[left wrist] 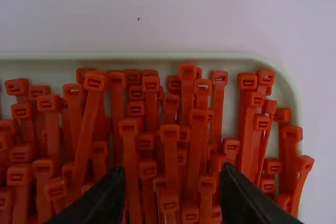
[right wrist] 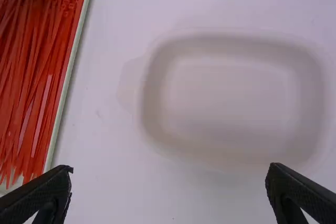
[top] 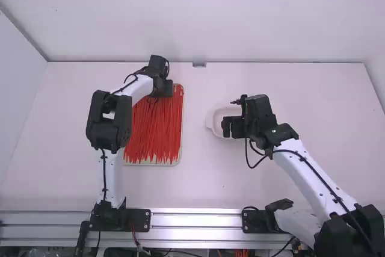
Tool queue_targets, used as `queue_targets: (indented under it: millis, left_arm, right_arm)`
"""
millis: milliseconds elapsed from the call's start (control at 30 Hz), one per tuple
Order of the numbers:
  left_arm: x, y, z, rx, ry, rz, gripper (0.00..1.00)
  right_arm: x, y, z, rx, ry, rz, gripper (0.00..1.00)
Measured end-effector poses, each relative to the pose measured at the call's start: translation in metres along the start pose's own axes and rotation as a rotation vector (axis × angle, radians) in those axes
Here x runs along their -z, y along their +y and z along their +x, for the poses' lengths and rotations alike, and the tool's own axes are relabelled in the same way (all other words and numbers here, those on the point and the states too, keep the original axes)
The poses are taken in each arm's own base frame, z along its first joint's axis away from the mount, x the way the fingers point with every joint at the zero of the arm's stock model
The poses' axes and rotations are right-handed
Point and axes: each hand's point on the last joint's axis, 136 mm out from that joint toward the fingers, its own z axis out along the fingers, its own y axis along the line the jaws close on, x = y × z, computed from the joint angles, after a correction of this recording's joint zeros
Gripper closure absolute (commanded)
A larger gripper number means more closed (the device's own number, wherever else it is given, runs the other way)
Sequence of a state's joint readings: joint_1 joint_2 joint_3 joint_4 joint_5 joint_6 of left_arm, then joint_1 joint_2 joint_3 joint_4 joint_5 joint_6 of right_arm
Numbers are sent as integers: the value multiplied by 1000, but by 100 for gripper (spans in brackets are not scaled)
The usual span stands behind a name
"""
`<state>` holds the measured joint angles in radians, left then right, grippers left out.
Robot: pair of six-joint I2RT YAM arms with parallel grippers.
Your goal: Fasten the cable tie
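The left gripper (left wrist: 172, 167) is half open and closing, with its two fingers spread just above a dense heap of orange-red cable ties (left wrist: 157, 124). Nothing is gripped between them. The ties are laid side by side in a pale tray (left wrist: 157, 56), and their square heads are bunched directly under and just ahead of the fingertips, close to the tray's far rim. The right gripper (right wrist: 168, 171) is held wide open and empty, and a shallow white dish (right wrist: 231, 98) is seen below and between its fingers, with the tray well off to one side. The ties are judged to be very light, thin and springy, with smooth plastic straps that are likely to slip or bend away when pinched. The heads are probably stiffer and thicker, so a firmer hold is expected there. Because the ties overlap and cross one another, several could be lifted at once, so a single raised head near the top of the heap is best chosen. If one tie is taken just behind its head, the tail should be left free to be threaded by the other gripper.
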<state>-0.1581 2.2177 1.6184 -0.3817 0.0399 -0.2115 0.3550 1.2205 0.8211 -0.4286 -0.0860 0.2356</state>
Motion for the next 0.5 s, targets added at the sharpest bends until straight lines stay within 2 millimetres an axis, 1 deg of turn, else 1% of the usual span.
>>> queue_targets:
  millis: [33,167,233,333,500]
  left_arm:
    - [0,0,0,2,-1,0,57]
    - [0,0,0,6,-1,0,67]
    - [0,0,0,6,-1,0,67]
    - [0,0,1,6,2,-1,73]
    - [0,0,2,6,5,-1,75]
  right_arm:
    - [0,0,0,0,0,0,1]
    - [0,0,0,1,0,0,1]
    - [0,0,0,0,0,0,1]
    - [0,0,0,0,0,1,1]
    - [0,0,0,0,0,1,1]
